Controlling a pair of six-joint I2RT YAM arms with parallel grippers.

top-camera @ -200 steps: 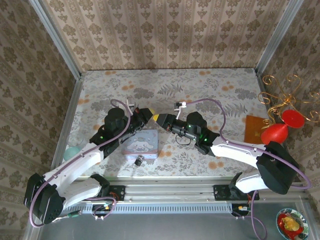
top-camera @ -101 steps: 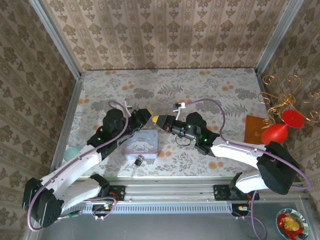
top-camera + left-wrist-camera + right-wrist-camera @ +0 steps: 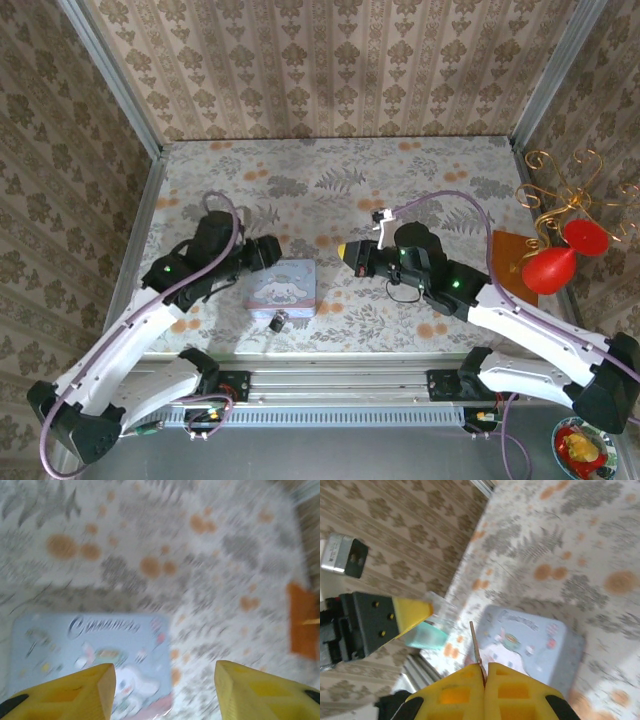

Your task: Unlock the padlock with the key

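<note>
The padlock (image 3: 279, 320), small and dark, lies on the flowered table (image 3: 420, 170) at the 6 o'clock edge of the pale blue tin (image 3: 283, 287). It is hard against the rim or just beside it; whether they touch cannot be told.

The key (image 3: 474, 642) is well apart from the padlock. It is a thin grey sliver standing up out of the right claw (image 3: 485, 672), whose two yellow fingers are pressed together and pinch the key between them. Seen from above, that claw hangs near the tin at about 2 o'clock from it, its tip pointing toward 9 o'clock. In the right wrist view the tin's lid lies below and beyond the key.

The left claw (image 3: 163, 690) is at about 11 o'clock from the tin and faces the right claw across a gap. Its yellow fingers (image 3: 75, 692) are spread wide, with nothing between them and touching nothing. Its blurred wrist view looks down on the tin's lid, with the cartoon dog between the fingers.

Further out, a teal object (image 3: 143, 303) sits at 9 o'clock from the tin, by the table's left edge. An orange-brown card (image 3: 505, 258) lies at 3 o'clock, with a red ornament on gold wire (image 3: 556, 262) just beside it.
</note>
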